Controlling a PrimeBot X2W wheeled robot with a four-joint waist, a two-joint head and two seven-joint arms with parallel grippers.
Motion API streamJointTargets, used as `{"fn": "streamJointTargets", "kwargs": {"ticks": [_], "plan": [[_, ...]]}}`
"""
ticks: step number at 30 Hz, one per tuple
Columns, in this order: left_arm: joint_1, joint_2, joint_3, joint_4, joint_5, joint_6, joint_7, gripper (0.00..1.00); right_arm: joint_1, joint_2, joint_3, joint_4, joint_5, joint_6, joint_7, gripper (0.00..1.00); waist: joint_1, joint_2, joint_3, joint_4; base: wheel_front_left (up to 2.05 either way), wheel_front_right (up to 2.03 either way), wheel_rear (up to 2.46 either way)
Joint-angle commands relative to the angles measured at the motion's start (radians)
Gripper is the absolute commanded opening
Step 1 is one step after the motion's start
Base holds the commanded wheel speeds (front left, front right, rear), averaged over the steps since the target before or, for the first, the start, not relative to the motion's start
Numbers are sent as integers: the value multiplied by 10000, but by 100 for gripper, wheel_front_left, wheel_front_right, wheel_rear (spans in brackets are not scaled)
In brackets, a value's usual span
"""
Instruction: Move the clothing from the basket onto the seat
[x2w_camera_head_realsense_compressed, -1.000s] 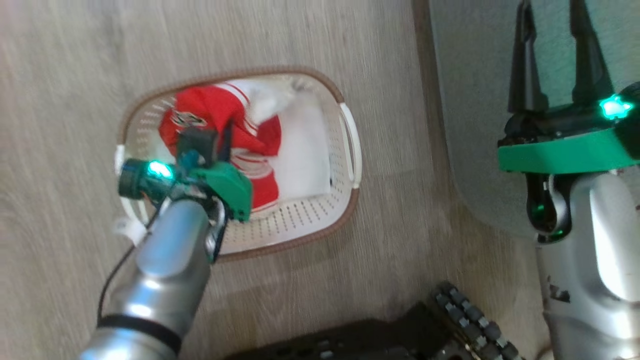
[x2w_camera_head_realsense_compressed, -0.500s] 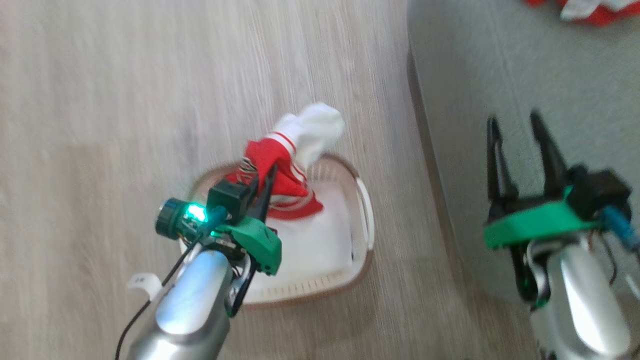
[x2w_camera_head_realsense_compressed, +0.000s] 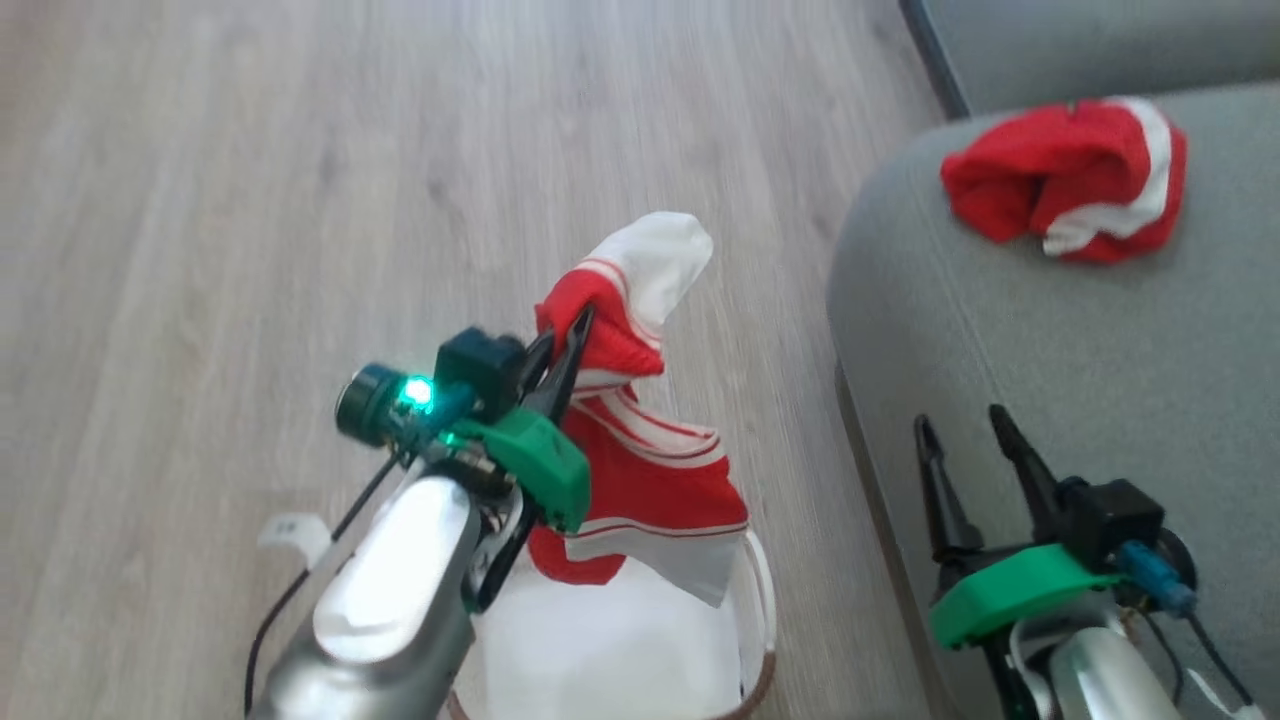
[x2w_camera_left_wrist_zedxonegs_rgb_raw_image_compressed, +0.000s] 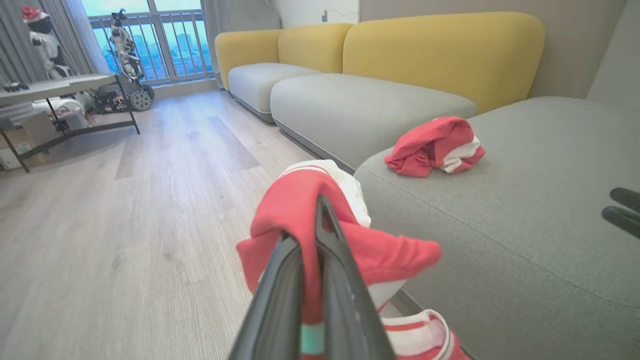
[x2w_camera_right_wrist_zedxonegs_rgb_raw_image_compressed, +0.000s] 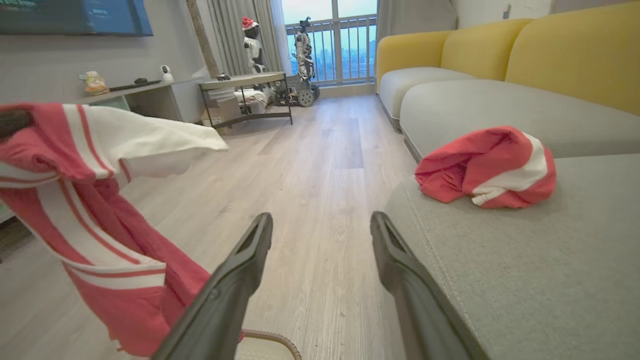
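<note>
- The left gripper (x2w_camera_head_realsense_compressed: 572, 330) has its two dark fingers pressed together on a fold of a red garment (x2w_camera_head_realsense_compressed: 650, 485). It pinches near the top, so the rest hangs free.
- The high hold is probably meant to lift the trailing cloth clear of the basket (x2w_camera_head_realsense_compressed: 764, 600) and above the seat (x2w_camera_head_realsense_compressed: 1050, 350) before it is carried across.
- The red garment is soft and matte, with white stripes and trim. A white panel sticks up past the pinch, and the lower hem drapes down over the basket; whether it touches the contents cannot be told.
- The basket is cream plastic with a brown woven-look rim and a white handle. It stands on the pale wood-grain floor (x2w_camera_head_realsense_compressed: 250, 200), just beside the seat, and a flat white sheet (x2w_camera_head_realsense_compressed: 610, 640) lies inside it.
- The seat is grey-green woven upholstery with a rounded edge and a stitched seam line.
- A second red-and-white garment (x2w_camera_head_realsense_compressed: 1060, 180) lies crumpled on the seat, well back from its near edge.
- The right gripper (x2w_camera_head_realsense_compressed: 958, 420) hovers over the seat's near edge with its fingers spread apart and nothing between them, apparently kept out of the way.
</note>
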Motion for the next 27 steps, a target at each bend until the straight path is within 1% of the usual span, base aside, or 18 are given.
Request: {"fn": "streamJointTargets", "kwargs": {"ticks": [1, 7, 8, 11, 12, 13, 15, 18, 21, 27], "plan": [[-919, 166, 297, -510, -73, -81, 146, 0, -223, 3, 424, -291, 102, -4, -67, 100, 1, -1, -621, 234, 0, 0, 0], [-1688, 165, 239, -550, -92, -198, 596, 0, -241, 3, 1158, -308, 290, -4, -67, 100, 1, -1, -890, 290, 0, 0, 0], [-1955, 157, 226, -460, -95, -219, 683, 0, -284, 3, 1538, -390, 383, -4, -67, 100, 1, -1, -938, 299, 0, 0, 0], [-2330, 129, 177, -314, -104, -247, 741, 0, -320, 3, 2065, -449, 508, -4, -67, 100, 1, -1, -998, 315, 0, 0, 0], [-2330, 129, 177, -314, -104, -247, 741, 0, -320, 3, 2065, -449, 508, -4, -67, 100, 1, -1, -998, 315, 0, 0, 0], [-2541, 94, 114, -269, -146, -268, 752, 0, -435, 3, 2351, -350, 437, -4, -67, 100, 1, -1, -1016, 339, 0, 0, 0], [-2636, 75, 71, -256, -167, -273, 749, 0, -535, 3, 2495, -279, 360, -4, -67, 100, 1, -1, -1022, 358, 0, 0, 0], [-2875, 25, -71, -192, -251, -281, 747, 0, -929, 3, 2814, 99, 130, -4, -67, 100, 1, -1, -1029, 441, 0, 0, 0], [-3055, -12, -239, -137, -339, -270, 715, 0, -1384, 3, 2877, 563, -201, -4, -67, 100, 1, -1, -1027, 569, 0, 0, 0], [-3250, -50, -616, -154, -537, -198, 632, 0, -2139, 3, 3291, 1624, -362, -4, -67, 100, 1, -1, -1040, 816, 0, 0, 0]]}}
